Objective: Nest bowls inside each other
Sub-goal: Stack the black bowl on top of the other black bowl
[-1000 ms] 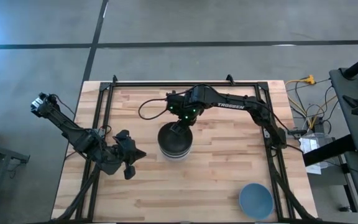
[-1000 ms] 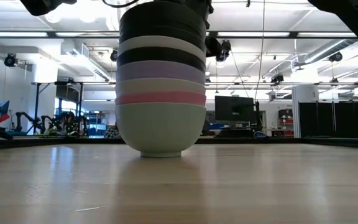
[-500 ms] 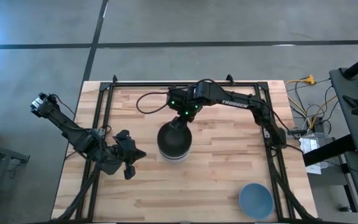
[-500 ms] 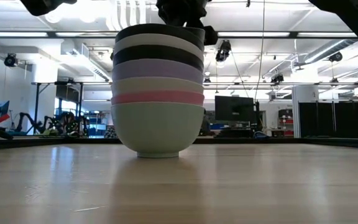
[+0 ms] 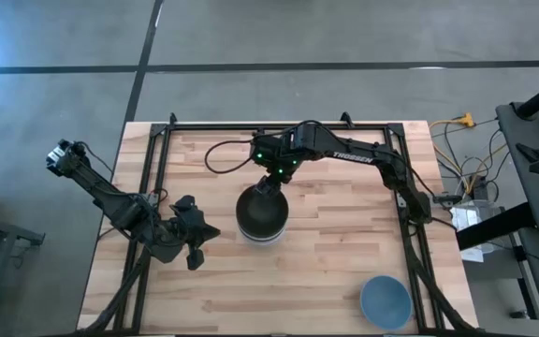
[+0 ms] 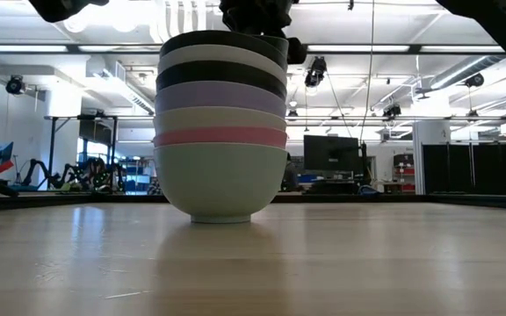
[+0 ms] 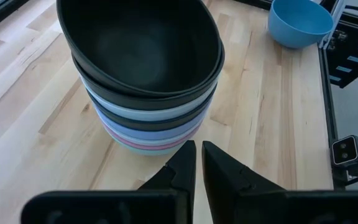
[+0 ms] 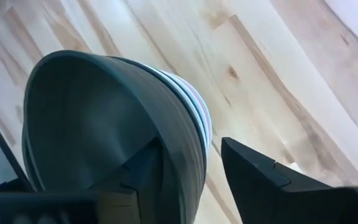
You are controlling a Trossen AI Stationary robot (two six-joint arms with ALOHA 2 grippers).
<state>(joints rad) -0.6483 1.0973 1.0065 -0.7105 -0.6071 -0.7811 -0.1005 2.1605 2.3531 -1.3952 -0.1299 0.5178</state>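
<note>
A stack of nested bowls (image 5: 263, 215) stands on its mint-green bottom bowl (image 6: 220, 180) at the table's middle, with a black bowl (image 7: 143, 46) on top. My right gripper (image 5: 271, 184) hangs open over the stack's far rim, one finger inside the top bowl and one outside it (image 8: 191, 149). I see no plain touch. A blue bowl (image 5: 385, 301) sits alone at the near right corner. My left gripper (image 7: 196, 148) waits shut, to the left of the stack (image 5: 211, 232).
A black metal frame (image 5: 279, 124) runs along the table's far, left and right edges. Bare wood lies near the stack's front and between the stack and the blue bowl (image 7: 298, 22). Cables (image 5: 466, 159) hang beyond the right edge.
My right gripper has opened and let go of the top black bowl, then risen a little over the far rim. The black bowl has dropped down into the stack. The whole stack has shifted slightly on the table.
</note>
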